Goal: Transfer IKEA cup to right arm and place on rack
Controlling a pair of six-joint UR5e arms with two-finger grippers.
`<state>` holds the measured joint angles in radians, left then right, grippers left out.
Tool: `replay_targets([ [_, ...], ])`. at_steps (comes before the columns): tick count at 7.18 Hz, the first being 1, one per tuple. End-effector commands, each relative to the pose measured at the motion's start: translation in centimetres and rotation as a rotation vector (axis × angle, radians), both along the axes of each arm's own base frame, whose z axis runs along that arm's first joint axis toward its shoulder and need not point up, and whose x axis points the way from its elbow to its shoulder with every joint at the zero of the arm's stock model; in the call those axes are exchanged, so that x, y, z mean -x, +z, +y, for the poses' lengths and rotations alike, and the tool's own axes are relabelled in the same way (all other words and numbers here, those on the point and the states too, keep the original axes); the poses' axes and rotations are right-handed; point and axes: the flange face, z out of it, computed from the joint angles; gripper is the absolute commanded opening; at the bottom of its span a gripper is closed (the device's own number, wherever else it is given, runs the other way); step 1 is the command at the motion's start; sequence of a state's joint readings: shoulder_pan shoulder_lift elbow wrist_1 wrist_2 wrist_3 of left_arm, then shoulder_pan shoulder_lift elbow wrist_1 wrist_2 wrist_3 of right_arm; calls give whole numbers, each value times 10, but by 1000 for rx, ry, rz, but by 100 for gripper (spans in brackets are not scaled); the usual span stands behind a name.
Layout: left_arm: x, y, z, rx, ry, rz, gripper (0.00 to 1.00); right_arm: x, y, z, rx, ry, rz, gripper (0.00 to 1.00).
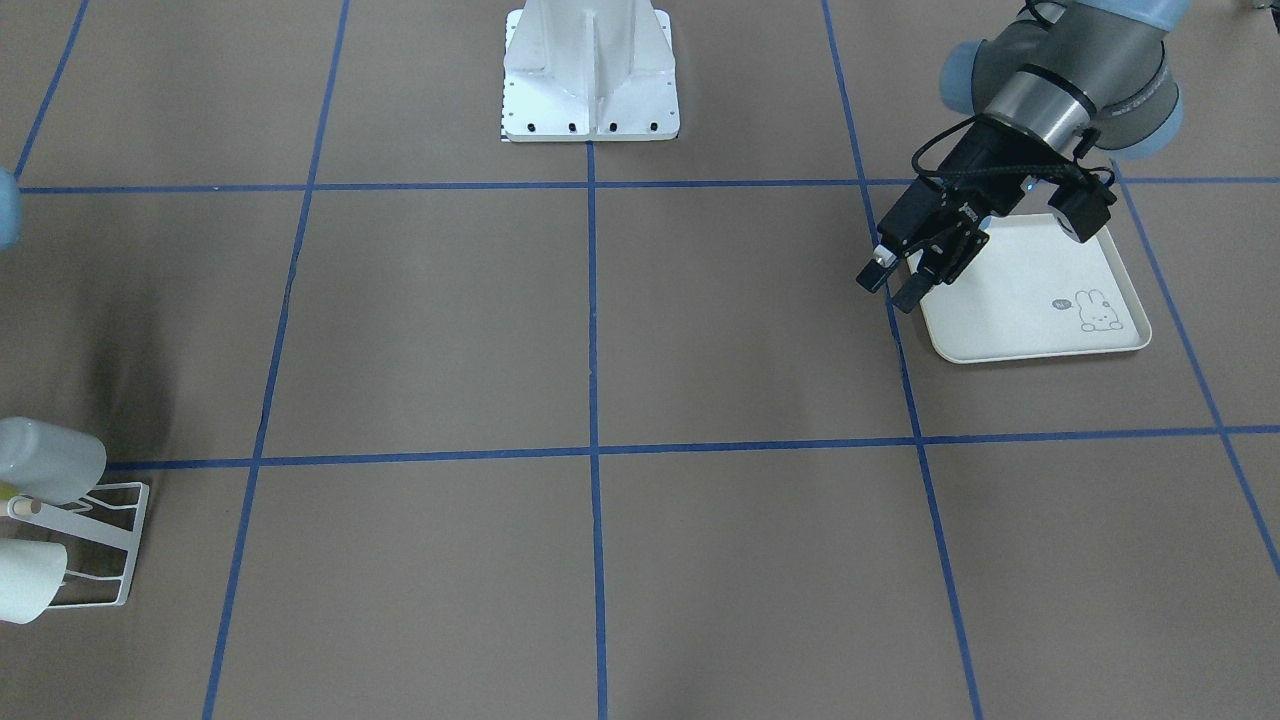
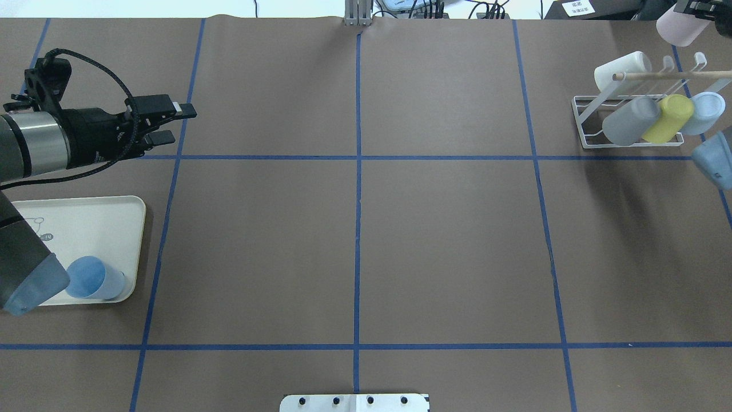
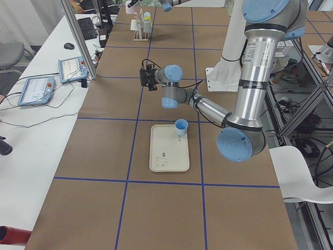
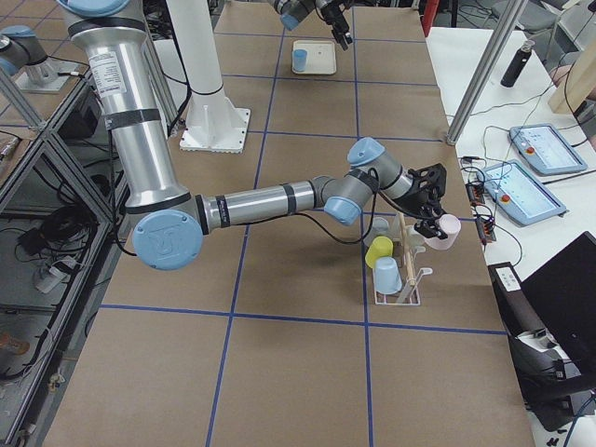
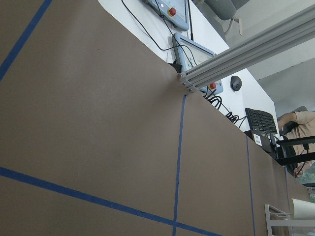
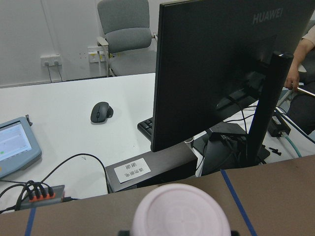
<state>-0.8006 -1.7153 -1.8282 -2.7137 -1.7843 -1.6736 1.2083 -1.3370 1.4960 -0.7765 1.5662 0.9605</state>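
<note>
One pink cup (image 2: 676, 27) seemingly held near rack (image 2: 579, 123).

Stretches the grey-and-silver left arm (image 2: 34, 146) low and near level over the left end of the brown table (image 2: 354, 246). Holds the black two-finger left gripper (image 2: 178, 123) with jaws apart and nothing between them, fingers pointing towards the table's middle. Drops the right arm (image 4: 270, 198) steeply from shoulder to blue-capped elbow, then runs the forearm near level towards the table's far right corner, wrist angled downward. Clamps the black two-finger right gripper (image 4: 433, 216) on a pale pink plastic cup (image 4: 450, 228), carried clear above the table surface.
</note>
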Motion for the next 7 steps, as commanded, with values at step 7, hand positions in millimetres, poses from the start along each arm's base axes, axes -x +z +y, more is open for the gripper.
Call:
replay_targets([
  [7, 0, -1, 0, 0, -2, 2, 90, 25, 32, 14, 44, -45, 17, 10],
])
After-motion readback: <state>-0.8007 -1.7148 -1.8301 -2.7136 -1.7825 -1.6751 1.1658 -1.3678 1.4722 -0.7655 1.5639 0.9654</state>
